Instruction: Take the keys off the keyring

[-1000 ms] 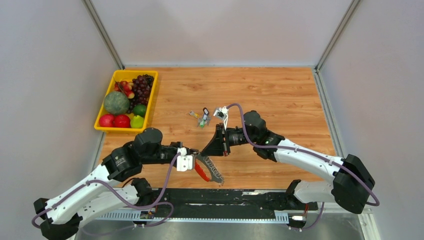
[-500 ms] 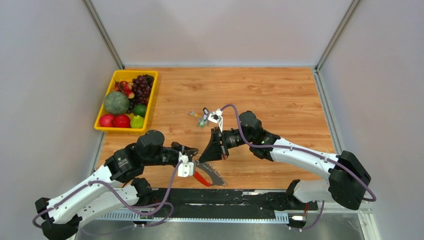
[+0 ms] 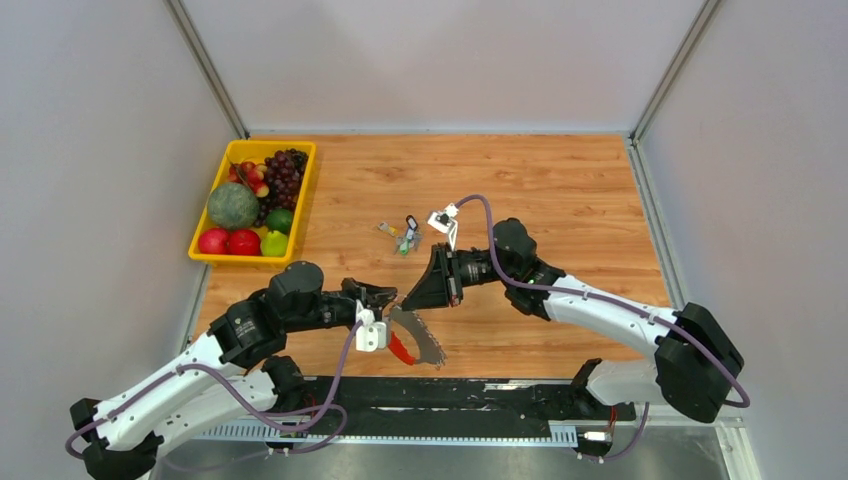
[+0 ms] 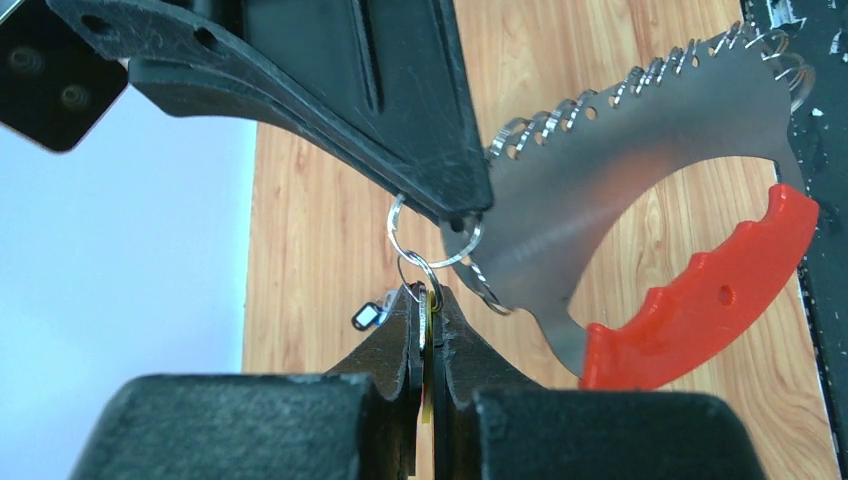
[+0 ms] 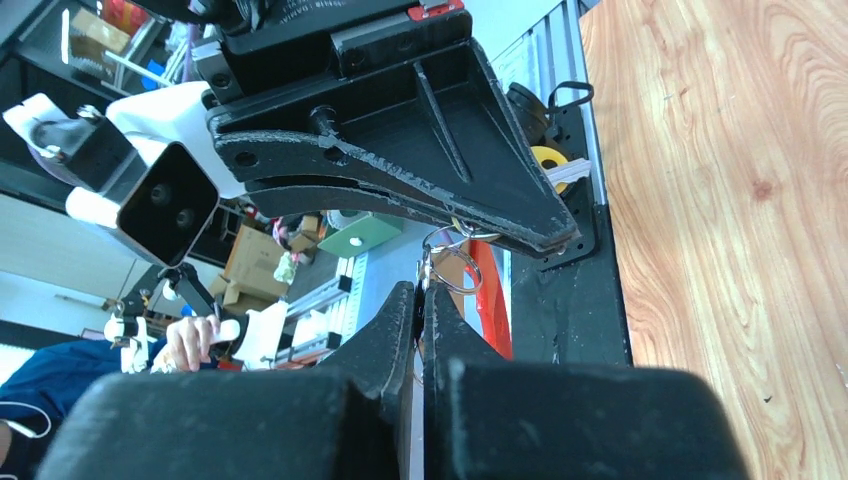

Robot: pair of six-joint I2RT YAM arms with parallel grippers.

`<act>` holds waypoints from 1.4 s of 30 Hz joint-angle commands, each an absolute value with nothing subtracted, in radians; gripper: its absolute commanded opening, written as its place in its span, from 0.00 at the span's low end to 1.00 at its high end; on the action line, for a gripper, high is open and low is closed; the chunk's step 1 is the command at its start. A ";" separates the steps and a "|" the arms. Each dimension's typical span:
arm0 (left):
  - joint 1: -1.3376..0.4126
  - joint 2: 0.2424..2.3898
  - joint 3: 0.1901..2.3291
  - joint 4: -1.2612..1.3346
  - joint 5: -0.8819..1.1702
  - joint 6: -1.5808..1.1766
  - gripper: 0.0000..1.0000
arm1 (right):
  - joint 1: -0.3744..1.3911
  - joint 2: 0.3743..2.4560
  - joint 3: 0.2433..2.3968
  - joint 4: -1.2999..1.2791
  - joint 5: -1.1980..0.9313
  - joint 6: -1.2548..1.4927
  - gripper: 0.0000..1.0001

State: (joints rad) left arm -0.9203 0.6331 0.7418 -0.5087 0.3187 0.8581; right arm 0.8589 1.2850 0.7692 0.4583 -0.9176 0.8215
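Note:
The keyring (image 3: 402,350), a grey curved plate with a red grip, hangs just above the table's near edge with small wire rings along its side. In the left wrist view the red grip (image 4: 710,300) sits below the grey plate. My left gripper (image 3: 388,298) is shut on a thin yellowish key (image 4: 428,330) that carries a small wire ring (image 4: 418,272). My right gripper (image 3: 408,300) meets it tip to tip and is shut on a linked wire ring (image 5: 452,272). The red grip (image 5: 490,300) shows behind my right gripper (image 5: 422,288).
A yellow tray (image 3: 300,190) of fruit stands at the far left. A small cluster of tags with green, black and yellow bits (image 3: 403,235) lies mid-table behind the grippers. A black rail (image 3: 450,395) runs along the near edge. Grey walls close in on both sides.
My left gripper has turned a little, and its fingertips still meet the right gripper's. My right arm swung left, then back a little. The grey plate stayed about where it was.

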 commanded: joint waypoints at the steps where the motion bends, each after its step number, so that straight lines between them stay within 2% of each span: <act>1: -0.906 0.609 0.700 -0.486 0.272 0.857 0.00 | 0.827 1.222 0.727 0.716 -0.942 1.000 0.00; 13: -0.906 0.628 0.685 -0.477 0.327 0.843 0.00 | 0.800 1.301 0.615 1.062 -0.809 1.263 0.00; 22: -0.907 0.650 0.688 -0.483 0.342 0.845 0.00 | 0.800 1.357 0.564 1.216 -0.710 1.392 0.00; 27: -0.911 0.650 0.686 -0.484 0.344 0.847 0.00 | 0.797 1.368 0.548 1.201 -0.660 1.392 0.00; 28: -0.912 0.650 0.686 -0.484 0.343 0.846 0.00 | 0.797 1.366 0.555 1.181 -0.667 1.367 0.04; 31: -0.913 0.643 0.687 -0.477 0.332 0.835 0.00 | 0.799 1.349 0.595 1.057 -0.741 1.239 0.24; 34: -0.913 0.635 0.685 -0.473 0.330 0.831 0.00 | 0.797 1.306 0.628 0.890 -0.785 1.067 0.35; 36: -0.913 0.635 0.686 -0.472 0.332 0.828 0.00 | 0.799 1.274 0.666 0.722 -0.804 0.930 0.38; 42: -0.913 0.632 0.691 -0.470 0.362 0.826 0.00 | 0.799 1.199 0.730 0.460 -0.826 0.592 0.41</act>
State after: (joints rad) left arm -0.9096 0.6430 0.6739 -0.5007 0.3218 0.8352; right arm 0.8017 1.2568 0.6643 0.6716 -0.7929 0.8993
